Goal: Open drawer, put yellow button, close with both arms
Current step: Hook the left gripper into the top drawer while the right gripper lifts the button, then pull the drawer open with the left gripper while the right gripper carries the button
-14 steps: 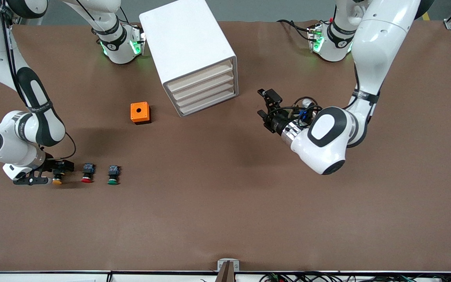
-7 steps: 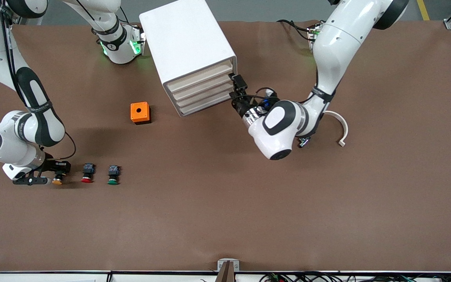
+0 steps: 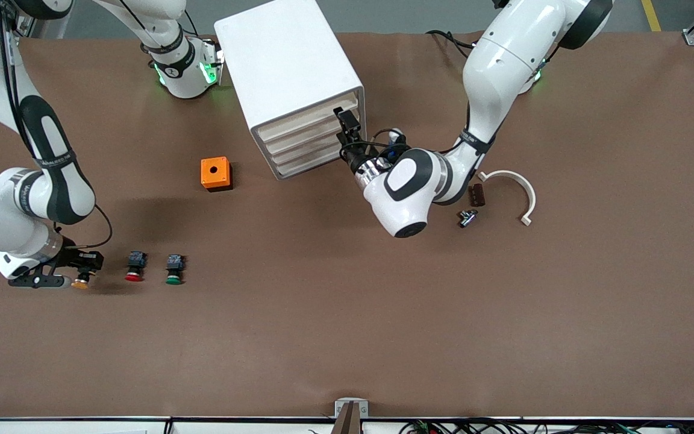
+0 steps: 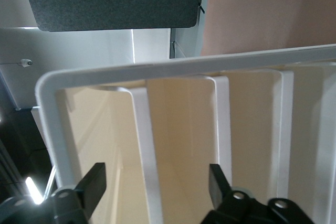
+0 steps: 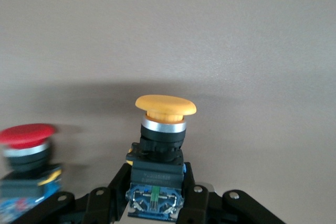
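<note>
The yellow button (image 3: 81,282) has a yellow-orange cap (image 5: 165,104), a black body and a blue rear block. My right gripper (image 3: 85,269) is shut on its body (image 5: 157,192) and holds it low over the table at the right arm's end. The white cabinet (image 3: 290,66) has four cream drawer fronts (image 3: 308,135), all pushed in. My left gripper (image 3: 347,125) is open at the upper drawer fronts, at their end toward the left arm. In the left wrist view its fingers (image 4: 95,181) straddle a white edge between cream fronts (image 4: 181,129).
A red button (image 3: 134,266) and a green button (image 3: 173,269) stand beside the yellow one. A small orange box with a hole (image 3: 215,173) is near the cabinet. A white curved piece (image 3: 518,184), a brown block (image 3: 476,194) and a small metal part (image 3: 466,217) lie by the left arm.
My left arm has swung across to the cabinet and its open gripper now stands at the drawer fronts. My right gripper has closed on the yellow button.
</note>
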